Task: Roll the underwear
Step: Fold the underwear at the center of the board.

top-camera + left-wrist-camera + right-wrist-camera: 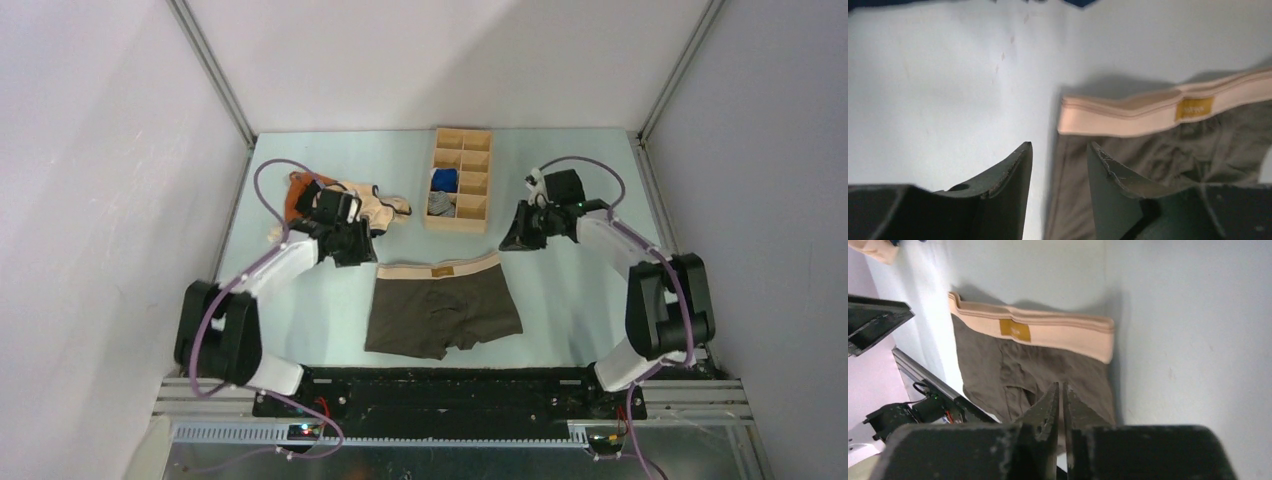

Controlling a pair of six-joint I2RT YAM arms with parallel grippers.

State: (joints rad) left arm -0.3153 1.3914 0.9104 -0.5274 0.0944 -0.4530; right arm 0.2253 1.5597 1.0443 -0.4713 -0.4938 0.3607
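The underwear (443,308), dark olive-brown boxer briefs with a pale beige waistband and a small brown label, lies flat in the middle of the table, waistband toward the back. It also shows in the left wrist view (1168,150) and the right wrist view (1033,365). My left gripper (352,250) hovers just behind and left of the waistband's left corner, open and empty (1059,146). My right gripper (518,238) hovers behind and right of the waistband's right corner, shut with nothing between its tips (1060,386).
A wooden compartment box (460,180) stands at the back middle and holds a small blue roll (445,179) and a grey roll (440,203). A cream-and-orange garment (372,204) lies at the back left, behind my left gripper.
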